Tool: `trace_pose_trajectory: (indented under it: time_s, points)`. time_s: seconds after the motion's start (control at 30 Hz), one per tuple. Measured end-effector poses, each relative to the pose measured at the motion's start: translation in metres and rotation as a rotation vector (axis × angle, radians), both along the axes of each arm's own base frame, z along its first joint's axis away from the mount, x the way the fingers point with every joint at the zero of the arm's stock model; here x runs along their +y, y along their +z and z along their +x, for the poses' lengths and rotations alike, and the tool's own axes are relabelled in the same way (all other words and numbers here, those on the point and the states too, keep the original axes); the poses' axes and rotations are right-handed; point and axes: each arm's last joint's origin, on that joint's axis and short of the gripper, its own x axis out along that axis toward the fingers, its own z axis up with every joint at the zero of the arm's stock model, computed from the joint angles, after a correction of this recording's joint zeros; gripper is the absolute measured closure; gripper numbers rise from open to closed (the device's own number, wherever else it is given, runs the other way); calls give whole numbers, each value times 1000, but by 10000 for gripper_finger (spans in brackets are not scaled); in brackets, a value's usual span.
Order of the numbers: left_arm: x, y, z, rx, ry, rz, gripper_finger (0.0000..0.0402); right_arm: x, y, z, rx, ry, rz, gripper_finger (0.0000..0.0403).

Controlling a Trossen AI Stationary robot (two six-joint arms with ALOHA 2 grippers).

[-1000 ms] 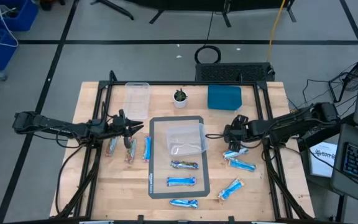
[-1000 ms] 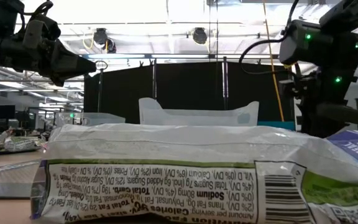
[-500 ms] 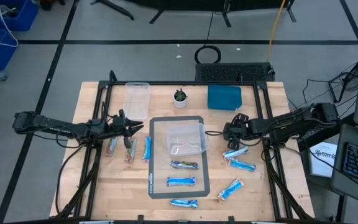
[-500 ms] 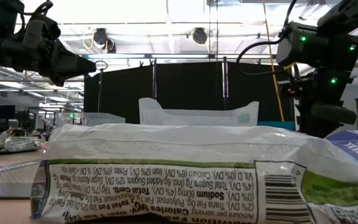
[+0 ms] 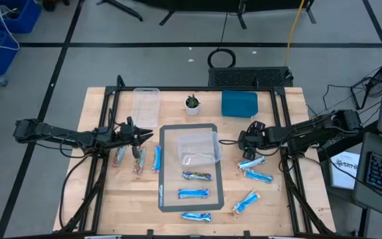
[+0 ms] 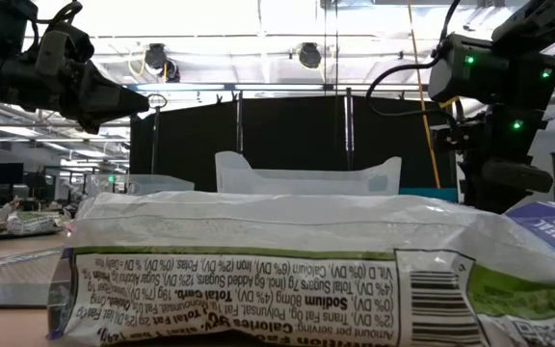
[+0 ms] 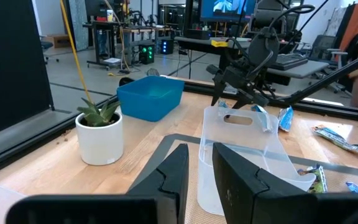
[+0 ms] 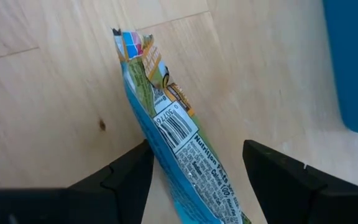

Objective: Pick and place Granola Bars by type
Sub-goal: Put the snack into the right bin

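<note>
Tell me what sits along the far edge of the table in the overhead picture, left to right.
Clear plastic tub → small potted plant → blue square bin.

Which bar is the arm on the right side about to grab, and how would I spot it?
Start at the blue square bin at the table's far edge, then come toward the near edge to the right hand. The bar lies just below its open fingers on bare wood. Of the loose blue bars on that side, it is nearest the bin.
</note>
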Motion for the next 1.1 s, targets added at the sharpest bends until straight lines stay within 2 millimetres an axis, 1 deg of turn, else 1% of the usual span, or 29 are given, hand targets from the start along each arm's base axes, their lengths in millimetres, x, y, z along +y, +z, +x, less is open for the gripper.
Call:
trace_pose_trajectory:
  time_s: [0.1, 0.17, 0.3, 0.57, 0.9, 1.1]
  points:
    - [0, 0, 0, 0, 0, 0, 323, 1, 0, 0, 0, 6, 23, 168]
    - [0, 0, 0, 0, 0, 0, 323, 1, 0, 1, -3, 12, 50, 177]
    - [0, 0, 0, 0, 0, 0, 323, 2, 0, 1, -10, 15, 81, 209]
    - [0, 0, 0, 0, 0, 0, 323, 2, 0, 1, -8, 16, 83, 271]
    - [0, 0, 0, 0, 0, 0, 323, 2, 0, 2, -8, 35, 78, 320]
    - [0, 0, 0, 0, 0, 0, 323, 2, 1, 6, -32, 85, 61, 348]
